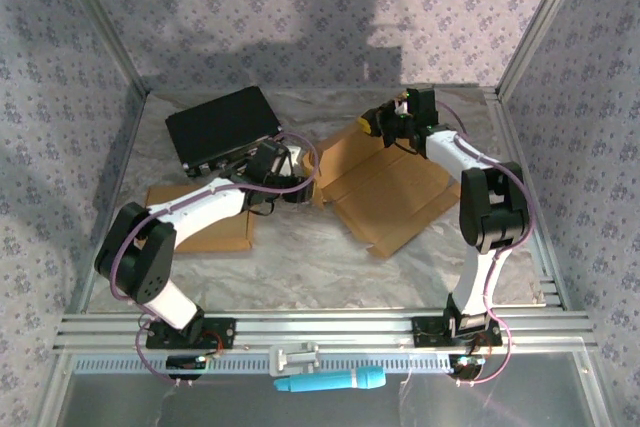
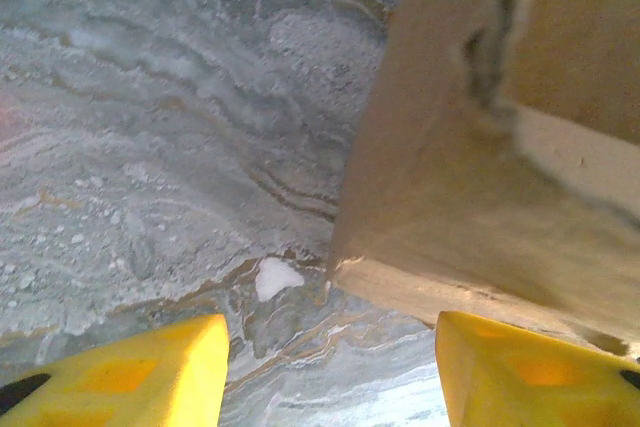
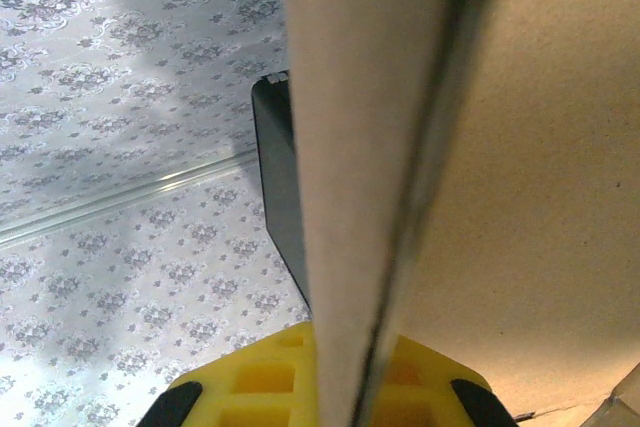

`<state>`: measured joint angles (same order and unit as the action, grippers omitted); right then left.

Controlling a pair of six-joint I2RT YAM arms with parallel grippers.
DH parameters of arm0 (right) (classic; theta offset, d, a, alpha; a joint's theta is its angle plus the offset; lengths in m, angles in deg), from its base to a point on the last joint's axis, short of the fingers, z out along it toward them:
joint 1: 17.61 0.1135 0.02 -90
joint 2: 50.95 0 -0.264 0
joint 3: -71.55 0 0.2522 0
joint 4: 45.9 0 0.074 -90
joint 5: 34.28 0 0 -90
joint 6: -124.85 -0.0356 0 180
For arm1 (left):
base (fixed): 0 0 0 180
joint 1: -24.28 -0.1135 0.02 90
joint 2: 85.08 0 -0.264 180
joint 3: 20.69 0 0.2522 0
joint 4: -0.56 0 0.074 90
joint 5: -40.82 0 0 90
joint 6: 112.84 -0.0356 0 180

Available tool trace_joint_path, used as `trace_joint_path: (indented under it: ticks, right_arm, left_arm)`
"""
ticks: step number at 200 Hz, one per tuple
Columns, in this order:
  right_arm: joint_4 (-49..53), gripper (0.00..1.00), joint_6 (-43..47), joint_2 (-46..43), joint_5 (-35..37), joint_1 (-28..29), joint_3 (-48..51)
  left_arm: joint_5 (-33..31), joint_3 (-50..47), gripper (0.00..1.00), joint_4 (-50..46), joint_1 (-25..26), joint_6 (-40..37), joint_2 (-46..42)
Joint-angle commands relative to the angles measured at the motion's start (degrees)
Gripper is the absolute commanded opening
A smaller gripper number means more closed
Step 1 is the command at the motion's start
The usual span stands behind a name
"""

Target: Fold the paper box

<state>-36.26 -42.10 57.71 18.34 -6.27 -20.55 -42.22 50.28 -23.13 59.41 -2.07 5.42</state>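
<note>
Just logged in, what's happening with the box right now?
The right gripper is clamped on the far flap of the paper box, which otherwise lies mostly flat and unfolded on the table. The left gripper is open, low over the table at the box's left corner, gripping nothing. A second cardboard sheet lies under the left arm.

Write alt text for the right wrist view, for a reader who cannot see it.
A brown flap of the paper box stands edge-on up the frame, clamped in the yellow right gripper at the bottom. Behind it to the left are a black case and a floral-patterned wall.
</note>
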Motion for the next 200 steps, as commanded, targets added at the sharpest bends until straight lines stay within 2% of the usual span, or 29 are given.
trace_joint_path:
  ticks: [1, 91, 143, 200]
  right_arm:
    - [0.1, 0.00, -0.4, 1.1, -1.6, 0.5, -2.1]
    - [-4.9, 0.00, -3.5, 2.1, -0.6, 1.5, -2.0]
    - [-5.6, 0.00, -4.3, 2.4, -0.3, 1.8, -1.9]
    - [-5.6, 0.00, -5.2, 2.7, -0.1, 1.9, -2.3]
  left_arm:
    - [1.1, 0.5, 0.57, 3.2, 0.7, -1.9, 0.3]
    - [-6.9, 4.6, 0.43, 1.4, 2.8, -2.0, 2.7]
    - [-8.1, 6.0, 0.35, 1.3, 3.2, -1.7, 3.8]
    - [-10.1, 6.5, 0.32, 1.2, 3.4, -2.3, 3.8]
